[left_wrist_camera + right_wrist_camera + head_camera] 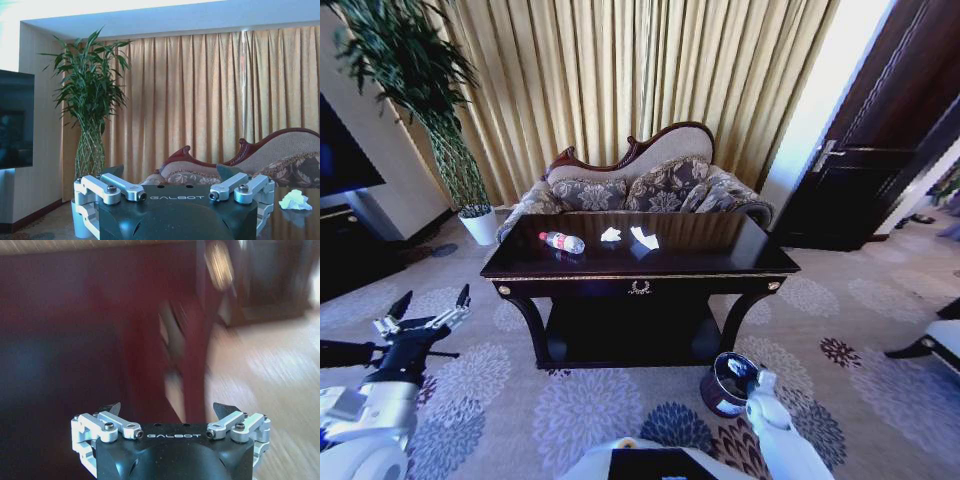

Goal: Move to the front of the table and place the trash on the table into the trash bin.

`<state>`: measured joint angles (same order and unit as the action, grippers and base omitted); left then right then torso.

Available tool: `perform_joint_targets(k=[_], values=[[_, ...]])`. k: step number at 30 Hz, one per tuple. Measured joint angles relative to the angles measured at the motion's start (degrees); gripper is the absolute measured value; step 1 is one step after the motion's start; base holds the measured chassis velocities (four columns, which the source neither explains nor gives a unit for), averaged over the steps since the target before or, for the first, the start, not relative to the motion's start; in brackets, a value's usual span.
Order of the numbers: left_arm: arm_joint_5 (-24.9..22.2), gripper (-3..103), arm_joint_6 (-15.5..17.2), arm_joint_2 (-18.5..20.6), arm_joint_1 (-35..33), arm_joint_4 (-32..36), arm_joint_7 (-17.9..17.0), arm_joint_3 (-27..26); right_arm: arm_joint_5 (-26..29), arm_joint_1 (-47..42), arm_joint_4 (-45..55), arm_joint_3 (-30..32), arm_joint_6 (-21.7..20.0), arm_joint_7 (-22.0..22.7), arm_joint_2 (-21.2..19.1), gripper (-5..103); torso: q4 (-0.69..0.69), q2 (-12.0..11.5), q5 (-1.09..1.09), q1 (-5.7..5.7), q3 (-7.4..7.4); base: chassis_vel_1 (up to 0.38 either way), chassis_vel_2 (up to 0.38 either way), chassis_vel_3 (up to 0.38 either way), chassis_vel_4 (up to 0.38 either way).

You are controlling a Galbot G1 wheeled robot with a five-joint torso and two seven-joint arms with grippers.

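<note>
Trash on the table (650,262), three items: one clear plastic bottle (563,241) with a red cap, lying on its side toward the left of the glossy black top; two crumpled white paper pieces, the first (611,235) near the middle, the second (644,238) just to its right and apart from it. One paper piece (295,200) shows again in the left wrist view, resting on the dark top.

Trash bin (727,385), one: small round dark bucket with a white label, standing on the patterned carpet (570,405) in front of the table's right leg.

Left gripper (428,306), one: held above table height to the left of the table, above the carpet, fingers spread wide, nothing between them.

Right gripper (170,410), one: fingers parted and bare, facing a dark red-brown surface; the right arm (775,430) sits low beside the bin.

Sofa (640,185), one, behind the table. Potted plant (460,160), one, at left.
</note>
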<state>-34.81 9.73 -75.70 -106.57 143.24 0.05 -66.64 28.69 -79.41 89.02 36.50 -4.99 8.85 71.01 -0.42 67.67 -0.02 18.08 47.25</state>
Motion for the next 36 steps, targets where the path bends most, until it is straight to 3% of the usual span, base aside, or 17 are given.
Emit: perform_joint_targets(k=[3,6,8,14,20,36], values=[[-0.02,100,0.15,0.02,0.38,0.00,0.04,0.13,0.32,-4.45,14.71,0.72,-1.40,-1.45,-1.47,100,0.00,0.00,0.00,0.00,0.00,0.000,0.000,0.000,0.000],[-0.03,100,0.19,0.02,0.38,0.00,0.04,0.14,0.37,-6.24,19.98,0.83,-2.13,-1.69,-1.80,100,-0.01,0.00,0.01,0.00,0.00,0.000,0.000,0.000,0.000],[-0.09,100,0.24,-0.07,0.25,0.00,0.07,0.06,0.39,-9.21,29.84,0.93,-4.62,-1.82,-1.94,100,-0.01,0.00,0.01,0.00,-0.01,0.000,0.000,0.000,0.000],[-0.83,100,1.57,-0.05,0.42,0.00,0.61,-1.24,-0.70,-10.10,42.00,0.48,-8.83,-1.72,-2.24,100,0.01,0.01,0.01,-0.01,-0.01,0.000,0.000,0.000,0.000],[-2.19,100,3.44,1.30,1.42,0.00,0.72,-2.94,-0.90,-9.46,47.13,0.42,-12.13,-1.68,-2.78,100,-0.01,0.01,0.01,-0.01,0.00,0.000,0.000,0.000,0.000],[-2.54,100,5.26,1.75,2.06,0.00,0.30,-3.03,-2.87,-8.53,44.94,-0.34,-11.97,-1.69,-2.67,100,0.00,0.01,0.02,-0.02,0.00,-0.023,0.019,0.016,-0.017]])
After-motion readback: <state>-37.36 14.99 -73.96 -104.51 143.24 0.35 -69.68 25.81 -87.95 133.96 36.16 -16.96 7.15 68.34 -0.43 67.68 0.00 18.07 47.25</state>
